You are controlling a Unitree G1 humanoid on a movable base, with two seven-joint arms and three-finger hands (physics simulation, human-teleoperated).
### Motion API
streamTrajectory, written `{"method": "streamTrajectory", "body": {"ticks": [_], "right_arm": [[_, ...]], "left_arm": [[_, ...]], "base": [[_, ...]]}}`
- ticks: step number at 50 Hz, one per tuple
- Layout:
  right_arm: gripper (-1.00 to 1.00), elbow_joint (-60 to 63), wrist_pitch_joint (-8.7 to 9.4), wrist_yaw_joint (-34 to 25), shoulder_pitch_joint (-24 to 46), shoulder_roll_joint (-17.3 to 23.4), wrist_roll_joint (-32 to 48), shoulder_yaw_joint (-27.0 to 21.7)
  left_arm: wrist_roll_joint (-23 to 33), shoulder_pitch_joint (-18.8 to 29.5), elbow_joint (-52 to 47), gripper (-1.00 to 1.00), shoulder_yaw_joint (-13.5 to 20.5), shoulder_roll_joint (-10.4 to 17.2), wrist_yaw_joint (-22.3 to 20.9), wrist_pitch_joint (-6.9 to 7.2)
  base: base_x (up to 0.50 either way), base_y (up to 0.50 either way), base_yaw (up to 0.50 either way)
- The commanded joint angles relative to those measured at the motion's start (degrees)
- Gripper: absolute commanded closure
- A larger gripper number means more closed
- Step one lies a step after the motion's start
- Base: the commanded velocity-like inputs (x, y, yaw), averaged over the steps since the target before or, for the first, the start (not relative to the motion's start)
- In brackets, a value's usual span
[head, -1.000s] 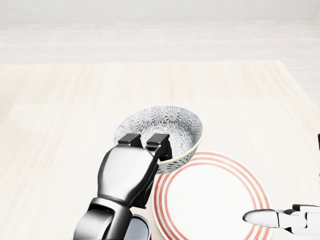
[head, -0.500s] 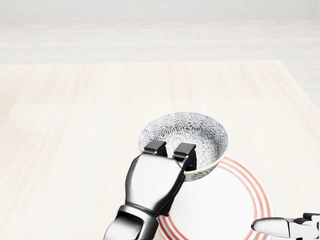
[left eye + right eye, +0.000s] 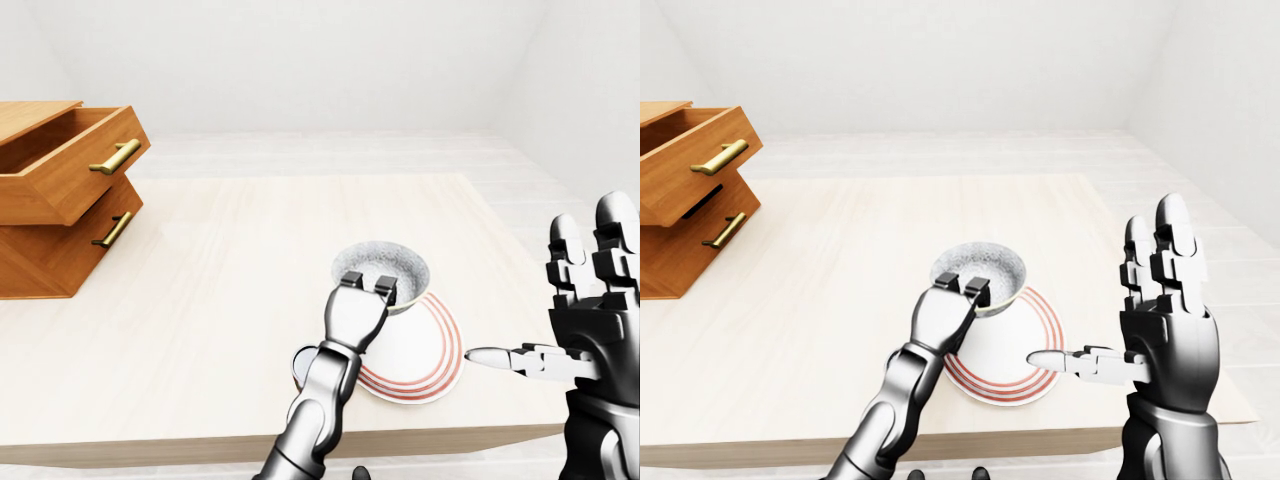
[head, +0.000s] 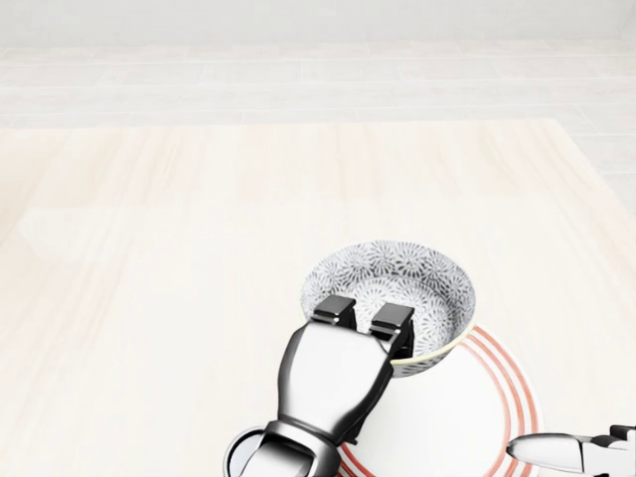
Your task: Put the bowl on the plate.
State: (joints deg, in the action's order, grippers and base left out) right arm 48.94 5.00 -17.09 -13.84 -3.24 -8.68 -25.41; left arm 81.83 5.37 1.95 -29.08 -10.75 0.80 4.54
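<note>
A grey-and-white patterned bowl [image 4: 402,273] with a pale rim is in my left hand [image 4: 366,320], whose fingers are shut over the rim's near side. The bowl overlaps the upper left part of a white plate [image 4: 467,417] with red rings; whether it touches the plate I cannot tell. In the right-eye view the bowl [image 3: 980,266] covers the plate's [image 3: 1015,362] upper left edge. To the right of the plate, my right hand [image 3: 1140,310] stands open, fingers upright and thumb pointing left, holding nothing.
A wooden drawer unit [image 3: 60,200] with its top drawer pulled out stands at the table's left. A small round object [image 3: 298,366] lies partly hidden under my left forearm. The table's near edge [image 3: 150,442] runs along the bottom.
My left hand has carried the bowl to the right and toward the bottom of the head view, from beside the plate's upper left to over its edge. The right hand has barely moved.
</note>
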Motion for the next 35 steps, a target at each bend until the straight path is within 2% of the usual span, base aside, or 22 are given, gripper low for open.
{"method": "streamTrajectory", "body": {"ticks": [1,10,21,30,35], "right_arm": [[-1.0,-0.38,0.0,0.15,0.06,-0.04,-0.08,0.06],[-1.0,-1.2,0.0,-0.15,-0.19,0.06,-0.6,-0.51],[-1.0,-1.07,0.0,-0.04,0.17,0.33,-0.5,-0.54],[-1.0,-0.51,0.0,0.19,0.69,0.72,-1.01,-1.3],[-1.0,-0.33,0.0,0.48,0.93,0.86,-0.68,-1.15]], "left_arm": [[3.31,-0.13,2.1,1.0,-0.63,-0.16,3.48,-0.26],[3.76,0.36,4.5,1.0,-0.43,-0.39,4.82,-0.22],[4.95,-2.25,3.92,1.0,-2.53,0.17,6.15,-0.15],[4.73,-2.12,4.56,1.0,-2.71,0.14,6.27,-0.17],[4.7,-2.15,6.53,1.0,-2.83,0.19,7.76,-0.3]], "base": [[0.0,0.0,0.0],[0.0,0.0,0.0],[0.0,0.0,0.0],[0.0,0.0,0.0],[0.0,0.0,0.0]]}}
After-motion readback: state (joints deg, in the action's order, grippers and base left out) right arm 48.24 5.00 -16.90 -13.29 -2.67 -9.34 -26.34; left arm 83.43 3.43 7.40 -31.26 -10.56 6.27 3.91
